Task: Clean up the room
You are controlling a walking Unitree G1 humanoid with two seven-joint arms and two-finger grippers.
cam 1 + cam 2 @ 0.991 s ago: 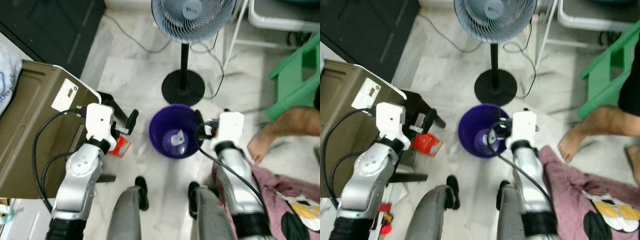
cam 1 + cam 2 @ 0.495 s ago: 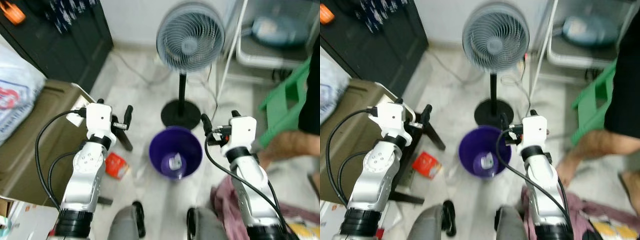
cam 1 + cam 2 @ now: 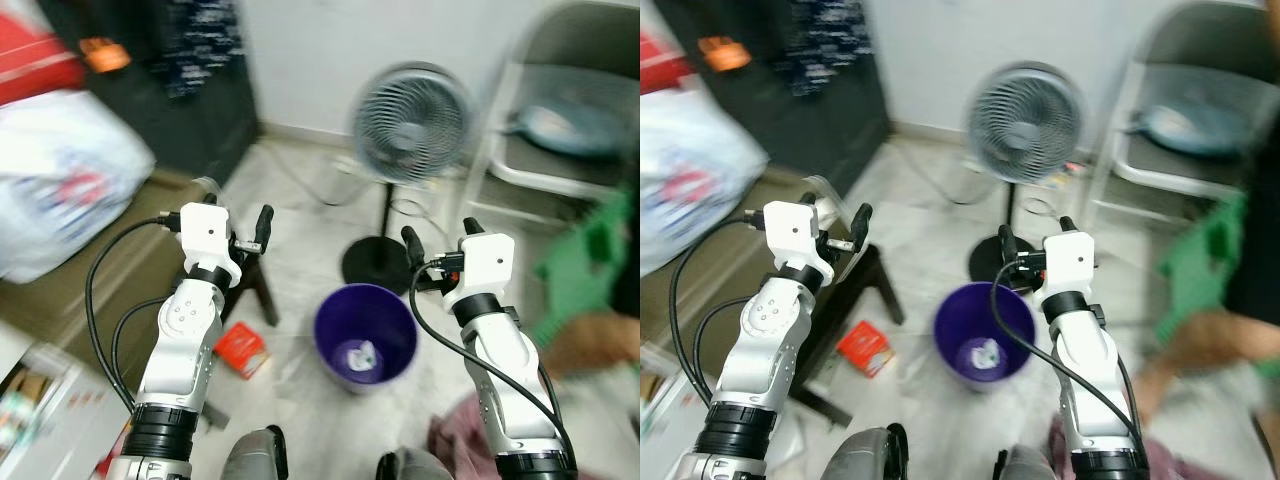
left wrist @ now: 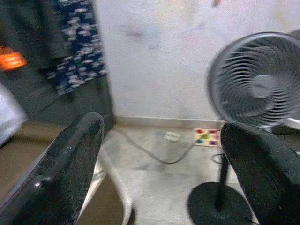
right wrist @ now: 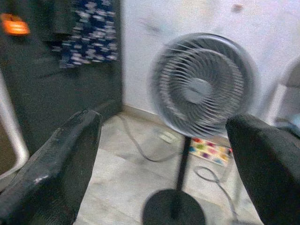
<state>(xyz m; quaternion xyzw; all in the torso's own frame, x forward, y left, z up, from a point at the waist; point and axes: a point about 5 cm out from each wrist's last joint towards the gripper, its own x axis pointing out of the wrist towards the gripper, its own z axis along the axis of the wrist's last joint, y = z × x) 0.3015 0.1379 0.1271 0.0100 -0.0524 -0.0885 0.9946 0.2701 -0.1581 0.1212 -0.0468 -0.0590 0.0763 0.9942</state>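
Note:
A purple bin (image 3: 365,335) stands on the pale floor between my two arms, with a crumpled white scrap (image 3: 360,354) lying in it. A red packet (image 3: 241,349) lies on the floor to its left. My left gripper (image 4: 161,126) is held up above and left of the bin, open and holding nothing. My right gripper (image 5: 164,122) is raised to the bin's upper right, also open and holding nothing. Both point toward the back wall and the fan.
A standing fan (image 3: 412,125) with a black round base (image 3: 382,265) is just behind the bin. At left are a brown box (image 3: 90,270), a white bag (image 3: 60,195) and a dark cabinet (image 3: 170,80). A grey chair (image 3: 570,120), green stool (image 3: 590,255) and a person's leg (image 3: 590,345) are at right.
The view has tilted up and is blurred, so more of the wall and fan shows. Both arms have risen from beside the bin's rim to above it. Both grippers stay open.

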